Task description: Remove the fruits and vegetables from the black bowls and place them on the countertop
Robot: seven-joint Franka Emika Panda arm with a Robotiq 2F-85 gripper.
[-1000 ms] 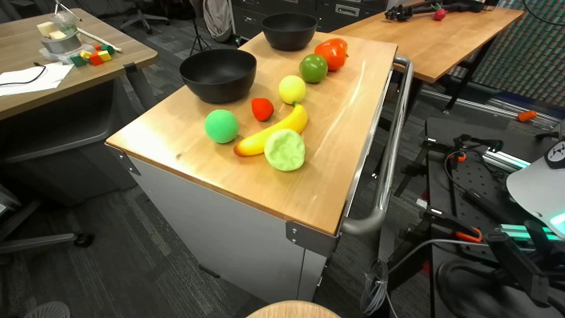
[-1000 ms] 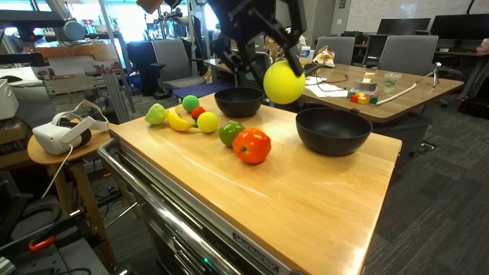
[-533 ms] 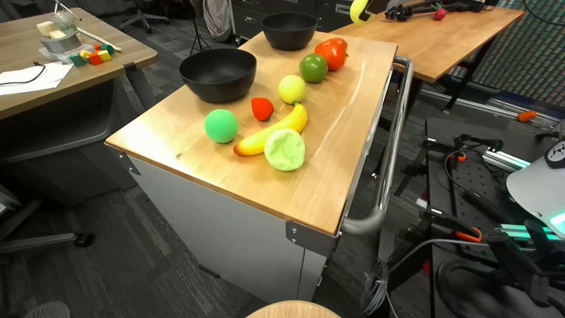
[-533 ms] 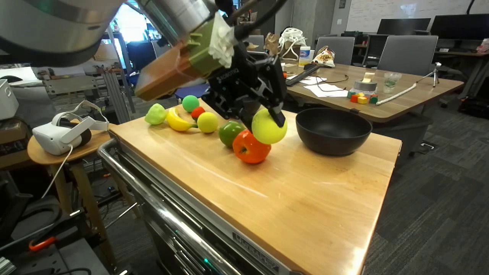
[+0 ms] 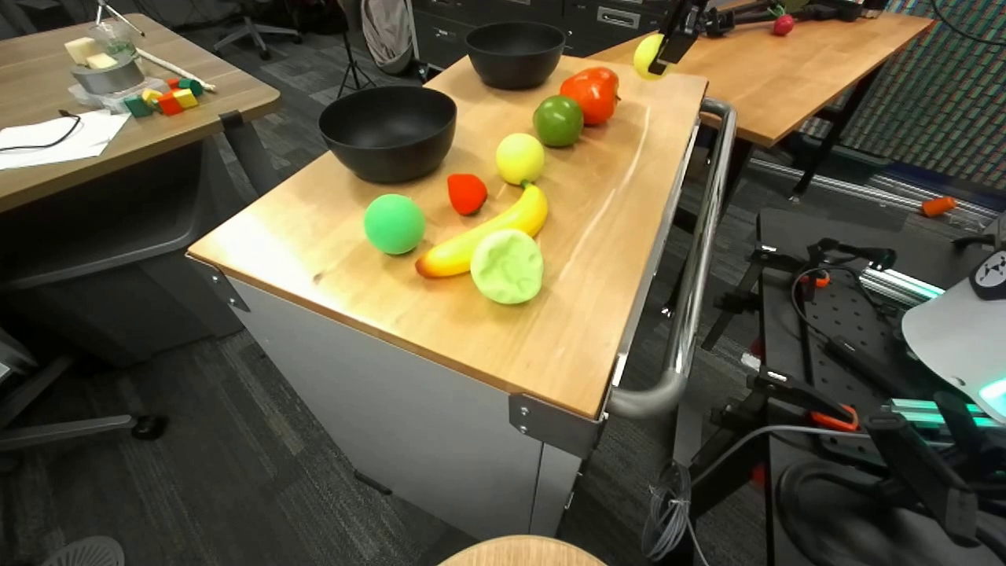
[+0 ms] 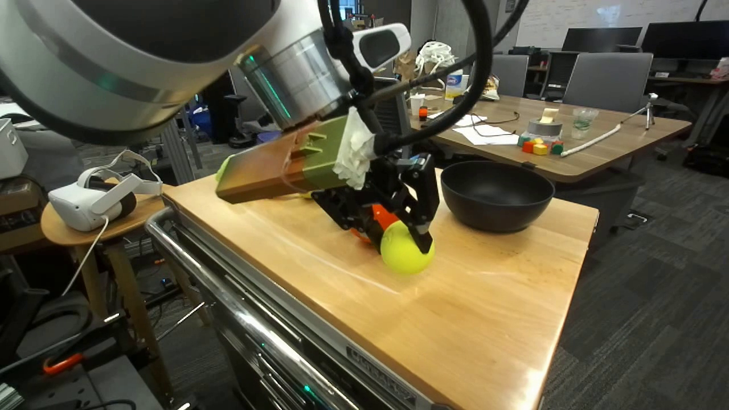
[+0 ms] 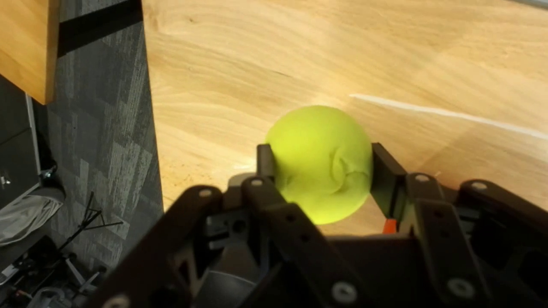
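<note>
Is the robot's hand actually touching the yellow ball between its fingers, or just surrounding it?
Touching. In the wrist view, the hand has its dark pads against opposite sides of the yellow ball, with no gap showing.

A robotics lab within an office-type room: in an exterior view a bulky white jointed robot arm [image 6: 171,80] hangs over a rectangular light-wood bench [image 6: 490,302] with a shiny metal rail [image 6: 245,312], and a white virtual-reality headset [image 6: 94,196] sits near it on a round light-wood stool [image 6: 145,210]. Next to the bench, in an exterior view, stands a black perforated platform [image 5: 868,318] bearing black clamps [image 5: 794,391] that have orange parts. The office part shows in a wide white writing board [image 6: 569,17], black flat-screen monitors [image 6: 603,39], grey high-backed chairs [image 6: 609,85] behind a long brown wood table [image 6: 615,147], dark drawer cabinets [image 5: 511,9] with silvery handles [image 5: 619,18] and, in both exterior views, streaked grey carpet [image 5: 291,440]
</note>
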